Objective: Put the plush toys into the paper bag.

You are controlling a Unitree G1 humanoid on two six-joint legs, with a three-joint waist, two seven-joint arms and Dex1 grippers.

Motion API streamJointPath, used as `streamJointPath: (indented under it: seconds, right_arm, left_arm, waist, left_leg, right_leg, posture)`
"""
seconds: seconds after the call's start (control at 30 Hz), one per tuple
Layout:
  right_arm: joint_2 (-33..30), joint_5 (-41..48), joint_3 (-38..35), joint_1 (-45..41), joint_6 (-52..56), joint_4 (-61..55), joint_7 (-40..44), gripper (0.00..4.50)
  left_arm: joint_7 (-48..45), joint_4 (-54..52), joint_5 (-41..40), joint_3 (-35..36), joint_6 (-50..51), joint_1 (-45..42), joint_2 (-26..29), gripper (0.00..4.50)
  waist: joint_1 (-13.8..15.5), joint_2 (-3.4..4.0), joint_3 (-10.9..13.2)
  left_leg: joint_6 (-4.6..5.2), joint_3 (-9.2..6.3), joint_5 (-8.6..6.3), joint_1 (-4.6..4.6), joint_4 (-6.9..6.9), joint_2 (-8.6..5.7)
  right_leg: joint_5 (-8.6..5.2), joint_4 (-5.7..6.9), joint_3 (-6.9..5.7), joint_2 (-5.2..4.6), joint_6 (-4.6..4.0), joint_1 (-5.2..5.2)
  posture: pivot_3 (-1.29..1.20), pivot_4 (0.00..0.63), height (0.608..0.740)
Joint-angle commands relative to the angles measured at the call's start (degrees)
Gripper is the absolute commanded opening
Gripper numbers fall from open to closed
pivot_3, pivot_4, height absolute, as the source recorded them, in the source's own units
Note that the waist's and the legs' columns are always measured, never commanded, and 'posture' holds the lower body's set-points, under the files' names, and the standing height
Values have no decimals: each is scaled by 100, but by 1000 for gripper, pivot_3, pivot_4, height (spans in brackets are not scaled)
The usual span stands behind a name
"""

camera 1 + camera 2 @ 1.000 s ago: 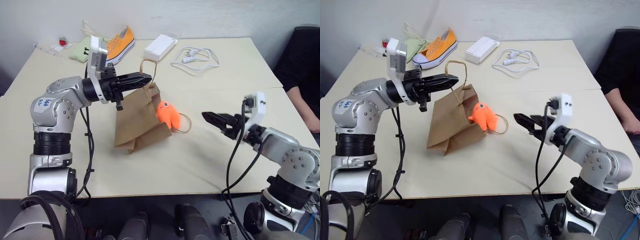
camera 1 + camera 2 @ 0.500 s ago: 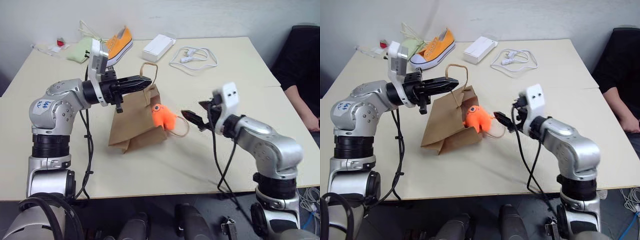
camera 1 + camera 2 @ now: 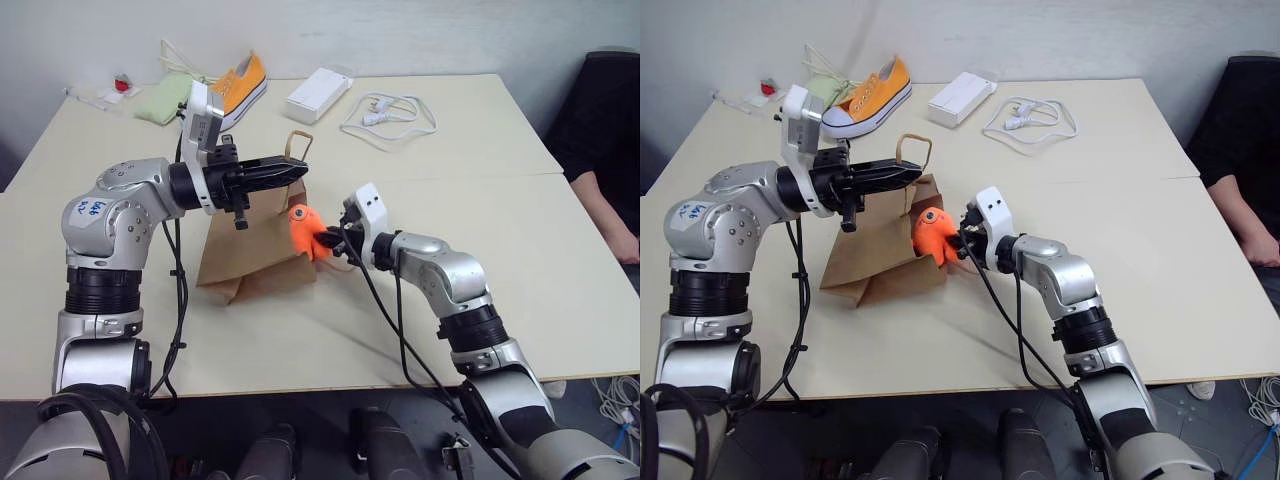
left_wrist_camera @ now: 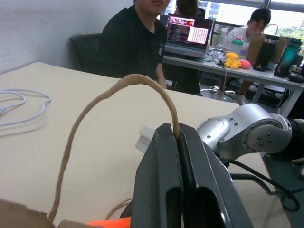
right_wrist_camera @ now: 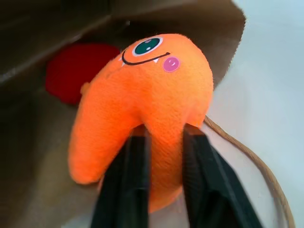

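Two black fingers of the right gripper (image 3: 327,240) now squeezing the bright orange fish-like plush toy (image 3: 304,229) at the brown paper bag (image 3: 250,250) mouth, wide open a moment ago. Pinching the twisted paper handle (image 4: 118,102): left gripper (image 4: 178,142). Hiding inside: small round red plush toy (image 5: 78,71). Nearly finishing.

left pincer (image 3: 296,169) clamped shut, level; right pincer (image 3: 322,240) pinched closed
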Motion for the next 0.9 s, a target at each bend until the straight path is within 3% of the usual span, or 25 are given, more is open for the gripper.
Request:
streamJointPath:
  seconds: [0.03, 0.4, 0.6, 0.77, 0.9]
  right_arm:
    - [-5, 400, -116, -211, 235, -508, 423, 20]
    - [147, 417, 543, -501, 437, -430, 1304, 20]
    - [519, -419, 885, -723, -380, 745, 864, 20]
    - [562, -474, 545, -545, -559, 539, 603, 20]
    - [374, -28, 35, -183, 209, -513, 392, 1144]
  left_arm:
    - [-68, -140, 27, 43, -152, -103, 72, 0]
    - [-242, 56, 50, -207, -290, -306, -278, 0]
    - [-261, 33, 27, -310, -295, -395, -540, 0]
    - [-287, 32, 51, -198, -282, -311, -399, 0]
    - [-210, 148, 50, -9, -280, -217, -194, 0]
  waist:
    - [-9, 0, 0]
    - [-24, 0, 0]
    - [-48, 0, 0]
    - [-109, 0, 0]
    - [-115, 0, 0]
  left_leg:
    - [0, 0, 0, 0, 0, 0]
    - [0, -1, 0, -1, 1, 0]
    - [0, -1, 0, 0, 2, -1]
    - [0, -2, 0, -1, 3, -2]
    - [-2, -6, 0, -1, 0, 2]
  right_leg:
    - [0, -1, 0, 0, 0, 0]
    - [0, 2, 0, 0, 0, 0]
    - [0, 4, 0, -1, 0, 0]
    - [0, 6, -1, -2, 0, -2]
    - [0, 11, -3, -1, 0, -8]
  posture:
    - [0, 150, 740]
    - [0, 150, 740]
    - [0, 150, 740]
    - [0, 150, 740]
    - [0, 150, 740]
